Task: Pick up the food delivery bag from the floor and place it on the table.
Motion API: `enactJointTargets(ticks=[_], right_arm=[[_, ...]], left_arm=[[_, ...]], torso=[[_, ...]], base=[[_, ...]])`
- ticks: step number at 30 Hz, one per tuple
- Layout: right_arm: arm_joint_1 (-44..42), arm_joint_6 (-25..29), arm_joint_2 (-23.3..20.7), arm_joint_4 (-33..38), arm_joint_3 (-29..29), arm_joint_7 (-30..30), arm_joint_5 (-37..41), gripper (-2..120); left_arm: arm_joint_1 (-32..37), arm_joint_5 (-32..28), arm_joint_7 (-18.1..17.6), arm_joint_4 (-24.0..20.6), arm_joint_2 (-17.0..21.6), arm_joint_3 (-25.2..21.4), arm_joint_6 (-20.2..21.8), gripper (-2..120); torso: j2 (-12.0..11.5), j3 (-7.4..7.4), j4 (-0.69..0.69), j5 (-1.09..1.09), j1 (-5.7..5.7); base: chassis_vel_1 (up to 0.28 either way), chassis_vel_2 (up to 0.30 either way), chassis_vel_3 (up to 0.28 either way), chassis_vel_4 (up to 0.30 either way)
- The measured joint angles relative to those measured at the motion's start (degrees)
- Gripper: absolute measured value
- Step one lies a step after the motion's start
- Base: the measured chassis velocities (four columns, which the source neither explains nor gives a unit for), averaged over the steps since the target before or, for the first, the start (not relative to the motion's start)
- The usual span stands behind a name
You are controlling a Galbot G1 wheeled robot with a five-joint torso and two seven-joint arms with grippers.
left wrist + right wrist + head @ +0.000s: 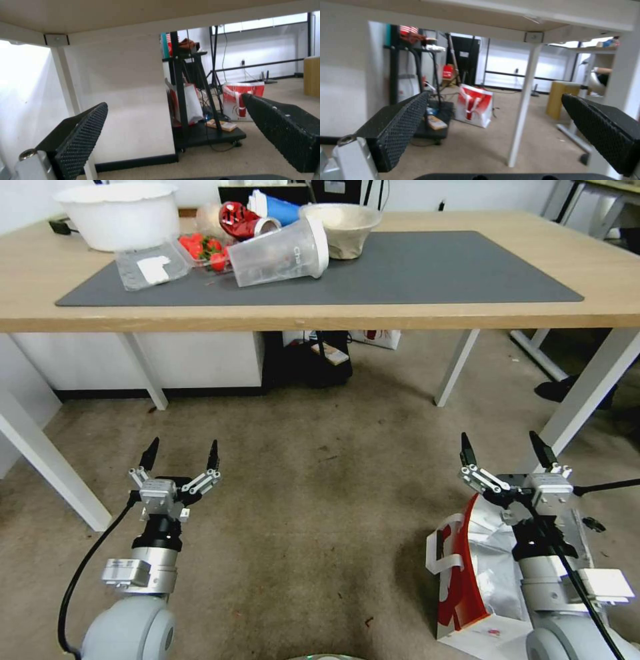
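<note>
Head view: right gripper (507, 450), jaws spread, is hovering over the floor-bound bag (477, 573); grasping its handles likely comes next, left gripper (182, 455) waiting spread.

Clutter (253, 243) on mat's (413, 270) left half

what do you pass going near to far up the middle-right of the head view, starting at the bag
food delivery bag on the floor, under the open right gripper → white table leg → table front edge → dark grey mat → bare wood at the back
</note>
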Motion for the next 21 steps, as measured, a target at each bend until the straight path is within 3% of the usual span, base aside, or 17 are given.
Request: enactJointTargets(ticks=[7, 21], right_arm=[[0.1, 2.1, 0.2, -3.9, 5.3, 0.1, -0.6, 100], [0.0, 2.8, -1.7, -9.2, 15.7, -1.1, 7.8, 100]], left_arm=[[-0.5, 0.0, 0.0, 1.2, 0.5, 0.1, 0.0, 100], [-1.2, 0.3, -0.1, 4.1, 0.3, 0.7, -1.3, 100]], torso=[[0.0, 0.0, 0.0, 0.01, 0.01], [0.1, 0.0, 0.0, 0.0, 0.01]], base=[[0.0, 0.0, 0.0, 0.0], [0.0, 0.0, 0.0, 0.0]])
